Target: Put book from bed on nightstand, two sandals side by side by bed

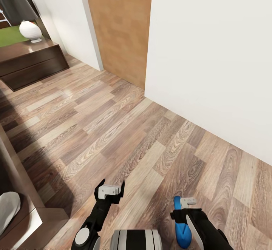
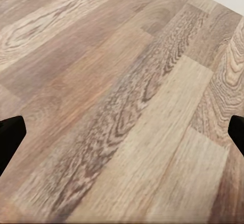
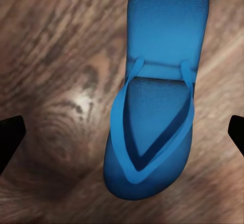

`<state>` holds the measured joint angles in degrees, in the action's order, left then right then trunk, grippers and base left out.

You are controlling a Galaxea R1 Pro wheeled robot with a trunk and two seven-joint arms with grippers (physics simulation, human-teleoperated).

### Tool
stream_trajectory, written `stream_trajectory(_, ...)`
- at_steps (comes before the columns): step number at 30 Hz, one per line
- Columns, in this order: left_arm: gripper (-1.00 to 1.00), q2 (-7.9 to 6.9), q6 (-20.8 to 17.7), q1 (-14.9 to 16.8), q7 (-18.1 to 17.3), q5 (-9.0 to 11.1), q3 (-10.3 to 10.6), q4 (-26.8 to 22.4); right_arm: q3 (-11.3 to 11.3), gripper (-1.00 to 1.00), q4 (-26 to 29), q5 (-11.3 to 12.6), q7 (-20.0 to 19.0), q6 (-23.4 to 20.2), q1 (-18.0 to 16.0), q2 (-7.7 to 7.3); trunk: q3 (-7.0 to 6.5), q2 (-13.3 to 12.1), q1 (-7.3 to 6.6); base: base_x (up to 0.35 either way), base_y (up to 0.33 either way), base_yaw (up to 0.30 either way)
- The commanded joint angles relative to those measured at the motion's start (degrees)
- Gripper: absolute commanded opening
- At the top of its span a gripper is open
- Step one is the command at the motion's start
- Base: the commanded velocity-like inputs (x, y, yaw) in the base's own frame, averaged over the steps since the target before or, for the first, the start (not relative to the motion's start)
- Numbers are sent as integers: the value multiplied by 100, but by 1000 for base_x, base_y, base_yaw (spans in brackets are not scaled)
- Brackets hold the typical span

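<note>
One bright blue sandal (image 3: 152,97) lies on the wood-plank floor, partly under my right gripper (image 1: 185,204) in the head view. That gripper is open, its black fingertips (image 3: 10,137) spread wide on either side of the sandal without touching it. My left gripper (image 1: 109,193) is open over bare floor (image 2: 122,107). The bed's dark frame (image 1: 22,201) and pale mattress (image 1: 7,210) are at the lower left. A nightstand (image 1: 30,59) with a white lamp base (image 1: 30,30) stands at the far left. The book and the other sandal are out of view.
A white wall (image 1: 211,53) runs along the right, with a brown door (image 1: 121,27) set back beside it. Open wood floor (image 1: 113,129) stretches between the bed, the nightstand and the wall.
</note>
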<state>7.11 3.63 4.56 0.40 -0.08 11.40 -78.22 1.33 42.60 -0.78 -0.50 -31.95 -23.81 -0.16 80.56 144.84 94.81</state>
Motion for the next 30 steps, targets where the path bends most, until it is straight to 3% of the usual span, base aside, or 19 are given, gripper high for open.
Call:
stream_trajectory(1, 100, 1, 15, 1, 4, -1, 2, 1, 8, 100, 9, -9, -5, -30, -1, -2, 26, 3, 1, 0, 0, 0)
stream_trajectory(12, 100, 1, 15, 1, 4, -1, 3, 1, 8, 100, 24, -9, -11, -30, -1, -4, 270, 18, 30, 0, 0, 0)
stream_trajectory(22, 100, 1, 15, 1, 4, -2, 2, 0, 4, 100, 88, -6, -12, -13, -1, -17, 270, 18, 30, 0, 0, 0)
stream_trajectory(30, 100, 1, 15, 1, 4, -5, 1, 0, -1, 100, 104, -1, -12, 403, -1, -52, 270, 18, 30, 0, 0, 0)
